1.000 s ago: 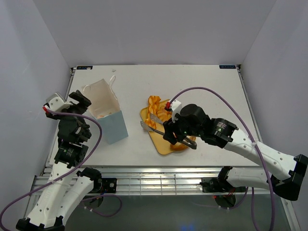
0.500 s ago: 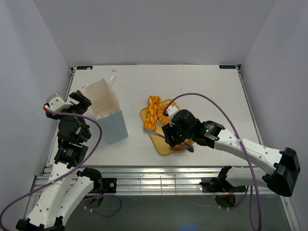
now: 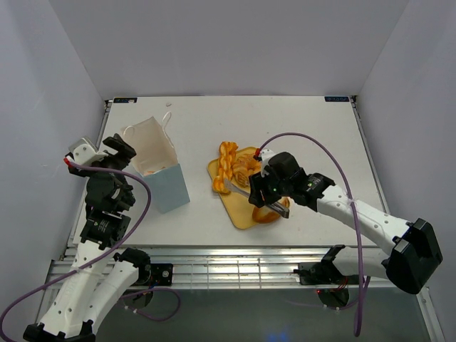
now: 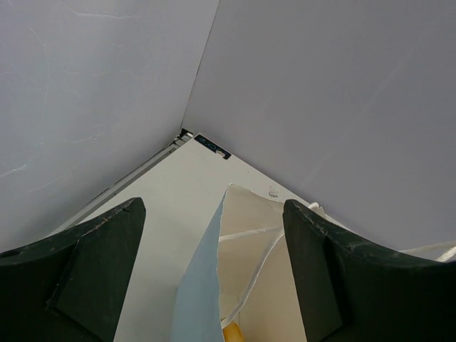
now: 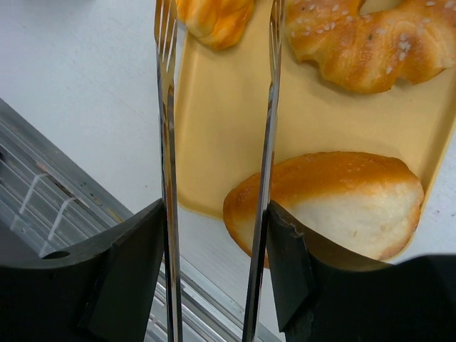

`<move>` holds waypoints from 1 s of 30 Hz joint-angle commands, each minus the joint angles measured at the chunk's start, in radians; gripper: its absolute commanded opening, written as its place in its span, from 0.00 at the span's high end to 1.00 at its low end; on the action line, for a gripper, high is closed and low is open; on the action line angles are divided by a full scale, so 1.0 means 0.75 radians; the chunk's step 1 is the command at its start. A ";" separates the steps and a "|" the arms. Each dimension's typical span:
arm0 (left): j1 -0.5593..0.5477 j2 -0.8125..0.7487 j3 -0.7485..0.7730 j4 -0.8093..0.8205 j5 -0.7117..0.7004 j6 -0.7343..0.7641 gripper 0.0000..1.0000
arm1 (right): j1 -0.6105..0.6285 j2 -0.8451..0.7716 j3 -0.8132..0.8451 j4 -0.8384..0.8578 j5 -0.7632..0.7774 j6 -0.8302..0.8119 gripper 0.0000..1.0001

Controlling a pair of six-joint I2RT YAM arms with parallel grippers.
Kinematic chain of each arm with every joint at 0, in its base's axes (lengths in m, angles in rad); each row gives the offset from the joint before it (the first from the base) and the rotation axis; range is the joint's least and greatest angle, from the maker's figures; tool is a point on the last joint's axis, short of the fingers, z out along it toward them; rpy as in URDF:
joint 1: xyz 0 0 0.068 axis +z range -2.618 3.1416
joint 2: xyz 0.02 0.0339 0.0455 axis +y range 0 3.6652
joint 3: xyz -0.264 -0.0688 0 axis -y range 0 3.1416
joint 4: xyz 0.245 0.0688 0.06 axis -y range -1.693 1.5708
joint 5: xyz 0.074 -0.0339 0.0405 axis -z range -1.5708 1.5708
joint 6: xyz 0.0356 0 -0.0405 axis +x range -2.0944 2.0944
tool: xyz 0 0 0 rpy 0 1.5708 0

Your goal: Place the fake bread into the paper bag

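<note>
1. Far left, the left gripper (image 3: 119,149) hangs just left of the paper bag (image 3: 160,182). Its two fingers are spread wide and hold nothing. In the wrist view the bag's top edge rises between them without touching either one.
2. The bag stands upright on the table (image 3: 299,121) with its mouth open. A bit of orange bread (image 4: 232,333) shows low inside it, so at least one piece seems to be in already. How many are in there cannot be told.
3. Most of the work looks to be left. To the right of the bag, well apart from it, the yellow tray (image 3: 241,214) is loaded with several pieces: a braided twist (image 3: 226,158) on its far left edge, a seeded twist (image 5: 363,43) and a big oval roll (image 5: 335,199) at its near edge.
4. Over the tray, the right gripper (image 5: 212,278) clamps a pair of metal tongs (image 5: 167,142), its fingers pressing on the outside of the two blades.
5. The blades stand part-way apart with bread and bare tray between them, but no bread is caught. The right blade crosses the left end of the oval roll, but whether it touches is unclear.
6. My judgement is that this is the lining-up for a pick.
</note>
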 commanded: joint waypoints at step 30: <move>-0.015 -0.031 0.012 -0.008 0.032 -0.016 0.12 | -0.520 0.647 0.558 0.240 -0.454 -0.107 0.39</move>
